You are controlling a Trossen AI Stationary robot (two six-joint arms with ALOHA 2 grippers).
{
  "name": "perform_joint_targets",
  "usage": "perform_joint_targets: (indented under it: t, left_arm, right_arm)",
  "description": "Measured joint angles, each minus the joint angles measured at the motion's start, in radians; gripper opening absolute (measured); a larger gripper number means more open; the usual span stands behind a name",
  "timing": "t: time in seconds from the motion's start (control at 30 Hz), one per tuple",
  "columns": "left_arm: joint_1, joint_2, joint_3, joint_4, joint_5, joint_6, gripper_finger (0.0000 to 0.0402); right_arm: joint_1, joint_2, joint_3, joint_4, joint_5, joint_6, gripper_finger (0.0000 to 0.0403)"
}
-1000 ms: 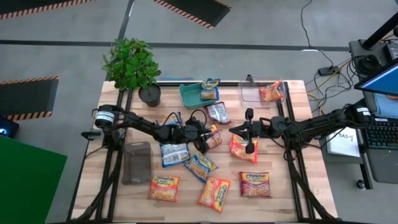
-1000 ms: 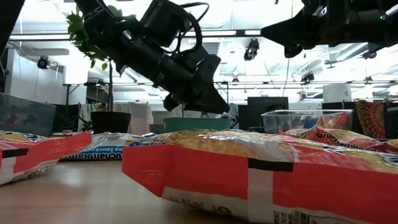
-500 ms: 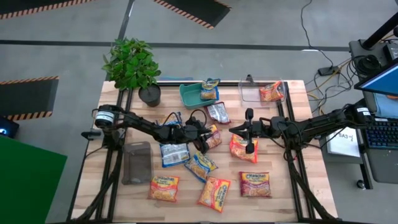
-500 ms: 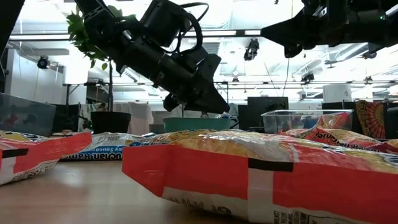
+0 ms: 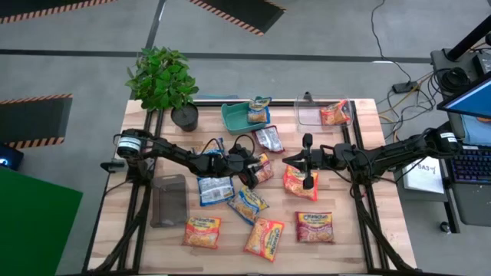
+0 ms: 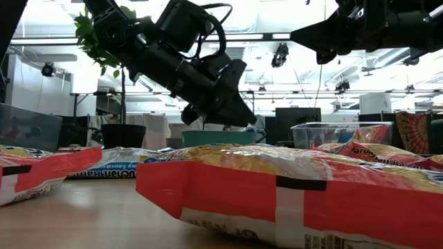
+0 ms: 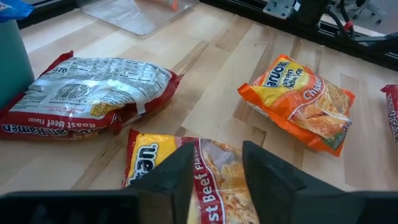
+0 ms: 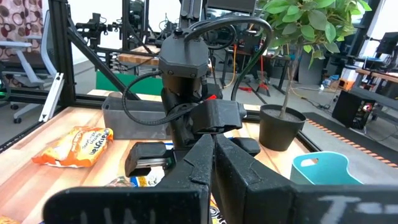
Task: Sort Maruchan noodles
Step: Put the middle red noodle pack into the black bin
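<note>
Roughly mid-sort. Far left of the high view: clear bin (image 5: 169,200) on the counter (image 5: 360,238), nothing visible in it. Potted plant (image 5: 163,80) at upper left.

Left gripper (image 5: 250,170) sits left of centre, low over the loose cluster. Wrist view: its fingers (image 7: 171,177) are parted, nothing between them, straddling a yellow-and-red Roast Beef packet (image 7: 208,180) just below. Silver-backed Roast Beef packet (image 7: 87,93) and orange Chicken packet (image 7: 301,102) lie beyond it.

Centre top: teal tray (image 5: 235,116) with one packet (image 5: 259,110) lying on its right edge. Clear bin (image 5: 311,113) at upper right holds one orange packet (image 5: 334,113).

Still loose on the counter: blue-and-white packet (image 5: 214,188), several yellow and orange ones across lower centre, a red-pink packet (image 5: 314,227) at lower right. Judged: two placed, about eight left.

Right gripper (image 5: 292,161) right of centre, raised well above the counter in the low view, fingers (image 8: 199,155) pressed together, empty. Appears to be waiting.
</note>
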Motion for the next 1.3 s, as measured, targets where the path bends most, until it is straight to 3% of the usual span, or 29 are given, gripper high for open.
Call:
perform_joint_targets:
  t: [0.27,0.4,1.1,1.3]
  left_arm:
    - [0.005,0.037,0.0,-0.009,-0.078,-0.004,0.0225]
    - [0.016,0.062,0.0,-0.035,-0.09,-0.028,0.0251]
    - [0.042,0.073,-0.015,-0.081,-0.121,-0.044,0.0233]
    - [0.038,0.156,-0.009,0.0,-0.121,-0.078,0.0233]
  right_arm:
    - [0.0,0.0,0.0,0.0,0.0,0.0,0.0009]
    - [0.0,0.0,0.0,-0.001,0.0,0.003,0.0009]
    - [0.0,0.001,0.0,-0.006,-0.001,0.0,0.0009]
    - [0.0,0.001,0.0,-0.006,-0.001,0.006,0.0009]
